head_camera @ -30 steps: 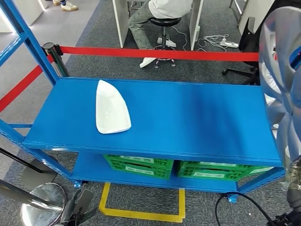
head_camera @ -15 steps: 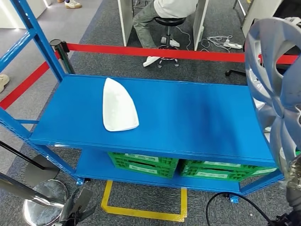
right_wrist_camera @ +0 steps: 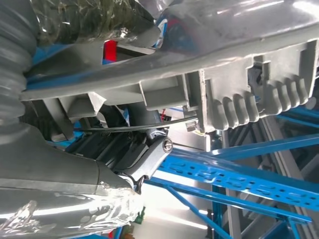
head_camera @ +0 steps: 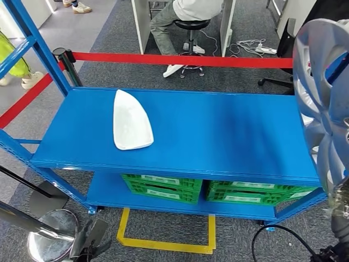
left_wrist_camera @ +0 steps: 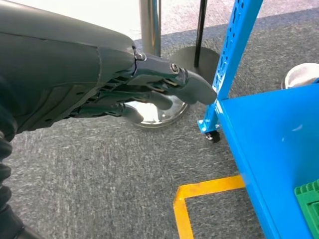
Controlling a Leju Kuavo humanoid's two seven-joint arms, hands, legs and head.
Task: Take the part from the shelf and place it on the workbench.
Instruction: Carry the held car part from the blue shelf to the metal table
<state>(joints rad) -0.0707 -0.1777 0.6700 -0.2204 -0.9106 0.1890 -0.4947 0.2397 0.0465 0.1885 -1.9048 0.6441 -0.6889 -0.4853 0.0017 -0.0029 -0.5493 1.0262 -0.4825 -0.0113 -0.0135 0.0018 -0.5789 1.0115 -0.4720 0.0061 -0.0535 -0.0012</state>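
A silver spoked wheel cover [head_camera: 325, 103] stands upright at the right edge of the head view, above the right end of the blue workbench [head_camera: 230, 136]. My right hand [right_wrist_camera: 124, 149] grips it from behind, and its ribbed grey rim [right_wrist_camera: 233, 64] lies close across the right wrist view. On the left part of the bench top lies a white shell-shaped part [head_camera: 131, 121]. My left hand [left_wrist_camera: 143, 89] hangs low beside the bench's leg [left_wrist_camera: 226, 55], over the carpet, fingers stretched out with nothing in them.
Green crates [head_camera: 162, 188] sit on the bench's lower level. A red barrier tape [head_camera: 181, 60] and a stanchion post [head_camera: 67, 65] run behind it; chrome stanchion bases [head_camera: 49, 237] stand at my lower left. A person sits on a stool [head_camera: 189, 24] beyond. Yellow floor tape [head_camera: 164, 245].
The whole view has swayed sideways and back, so the camera moved. The wheel cover stays held at the right. A person in yellow-green has come in at the far left edge.
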